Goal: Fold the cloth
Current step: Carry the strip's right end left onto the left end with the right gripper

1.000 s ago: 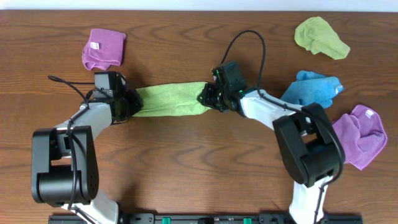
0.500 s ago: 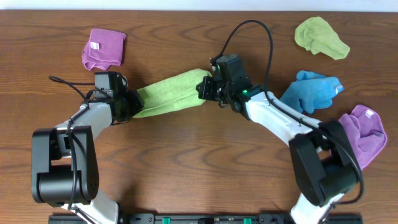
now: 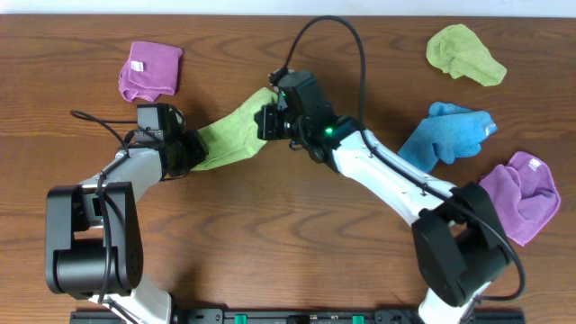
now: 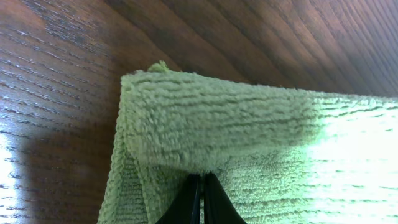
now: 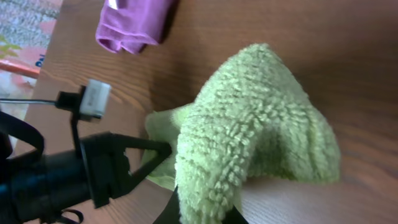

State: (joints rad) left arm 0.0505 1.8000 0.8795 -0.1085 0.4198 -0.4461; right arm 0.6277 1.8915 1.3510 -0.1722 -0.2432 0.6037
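Observation:
The lime-green cloth (image 3: 229, 135) lies as a narrow band, slanting up from lower left to upper right across the wood table. My left gripper (image 3: 185, 151) is shut on the band's left end, and in the left wrist view the fingertips (image 4: 202, 179) pinch the cloth (image 4: 249, 118) under a folded edge. My right gripper (image 3: 268, 121) is shut on the other end and holds it lifted off the table. In the right wrist view the cloth (image 5: 249, 118) arches up from that gripper (image 5: 204, 214), with the left gripper (image 5: 127, 163) close behind it.
A purple cloth (image 3: 150, 69) lies at the back left. An olive-green cloth (image 3: 463, 52) sits at the back right, with a blue cloth (image 3: 448, 131) below it. Another purple cloth with a white tag (image 3: 525, 195) is at the right edge.
My right gripper has carried its end of the cloth leftward and toward the back, closer to the left gripper. The band now slants and is shorter. The left arm has stayed put.

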